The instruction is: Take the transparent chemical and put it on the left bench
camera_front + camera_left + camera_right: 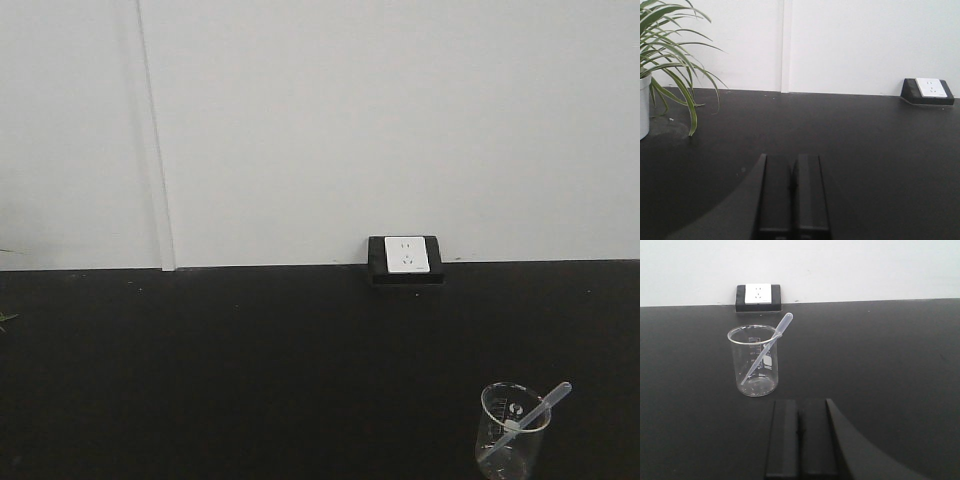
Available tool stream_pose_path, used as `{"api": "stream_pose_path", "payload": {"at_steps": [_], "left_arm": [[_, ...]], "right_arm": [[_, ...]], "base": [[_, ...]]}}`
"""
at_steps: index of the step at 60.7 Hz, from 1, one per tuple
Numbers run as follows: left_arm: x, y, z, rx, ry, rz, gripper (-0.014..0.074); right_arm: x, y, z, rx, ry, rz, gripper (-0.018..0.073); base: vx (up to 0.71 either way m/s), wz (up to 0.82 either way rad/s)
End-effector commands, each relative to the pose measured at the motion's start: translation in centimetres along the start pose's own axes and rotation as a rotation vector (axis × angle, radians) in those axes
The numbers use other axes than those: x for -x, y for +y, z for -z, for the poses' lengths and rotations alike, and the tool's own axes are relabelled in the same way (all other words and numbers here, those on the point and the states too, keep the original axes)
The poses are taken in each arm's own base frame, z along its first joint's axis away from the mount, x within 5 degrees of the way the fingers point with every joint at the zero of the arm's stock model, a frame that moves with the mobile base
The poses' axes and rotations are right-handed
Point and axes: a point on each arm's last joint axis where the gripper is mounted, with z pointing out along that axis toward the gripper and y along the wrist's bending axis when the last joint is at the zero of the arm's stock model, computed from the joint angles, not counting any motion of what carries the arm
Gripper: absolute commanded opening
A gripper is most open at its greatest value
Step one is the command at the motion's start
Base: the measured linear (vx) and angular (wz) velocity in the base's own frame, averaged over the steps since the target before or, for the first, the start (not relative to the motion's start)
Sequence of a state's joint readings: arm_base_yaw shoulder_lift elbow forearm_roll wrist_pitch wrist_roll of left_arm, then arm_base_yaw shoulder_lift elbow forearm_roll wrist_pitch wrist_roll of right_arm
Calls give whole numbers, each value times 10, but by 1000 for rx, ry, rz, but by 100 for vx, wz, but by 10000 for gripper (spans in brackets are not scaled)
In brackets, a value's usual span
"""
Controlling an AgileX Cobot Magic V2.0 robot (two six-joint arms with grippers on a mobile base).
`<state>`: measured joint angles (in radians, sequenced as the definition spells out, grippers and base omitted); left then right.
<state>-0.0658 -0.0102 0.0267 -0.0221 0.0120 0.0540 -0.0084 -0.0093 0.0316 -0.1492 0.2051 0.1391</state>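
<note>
A slim, clear plastic dropper pipette (766, 349) leans bulb-up in a graduated clear glass beaker (740, 357), propped by the rim, on a matte black desk (880, 355) before a white wall socket (758, 295). The right gripper (800, 407) waits near it, clenched and empty. The left gripper (792, 161) is likewise clenched on nothing. The destination bench is out of view.

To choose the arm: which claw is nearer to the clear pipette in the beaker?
Right. The right claw faces the clear pipette closely; the left claw sees only plant and socket.
</note>
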Motion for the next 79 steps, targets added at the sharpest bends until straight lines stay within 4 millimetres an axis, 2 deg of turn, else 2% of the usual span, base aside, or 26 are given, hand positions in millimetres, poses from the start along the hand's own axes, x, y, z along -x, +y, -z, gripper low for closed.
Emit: {"api": "stream_pose_path", "payload": {"at_steps": [1,46,59,74,79], "left_arm": [[3,0,1,2,-81,9,-3],[3,0,1,2,-81,9,-3],[3,0,1,2,-81,9,-3],[3,0,1,2,-81,9,-3],[3,0,1,2,-81,9,-3]], "right_arm": [[6,1,0,6,-85,7,-8],[6,1,0,5,-86,16,-8],[10,1,1,15,-132,-9,-8],[32,4,7,50,-358,-43,-8],[45,4,10,53,-370,-48,-8]], "base": [[0,0],[0,0],[0,0],[0,0],[0,0]]}}
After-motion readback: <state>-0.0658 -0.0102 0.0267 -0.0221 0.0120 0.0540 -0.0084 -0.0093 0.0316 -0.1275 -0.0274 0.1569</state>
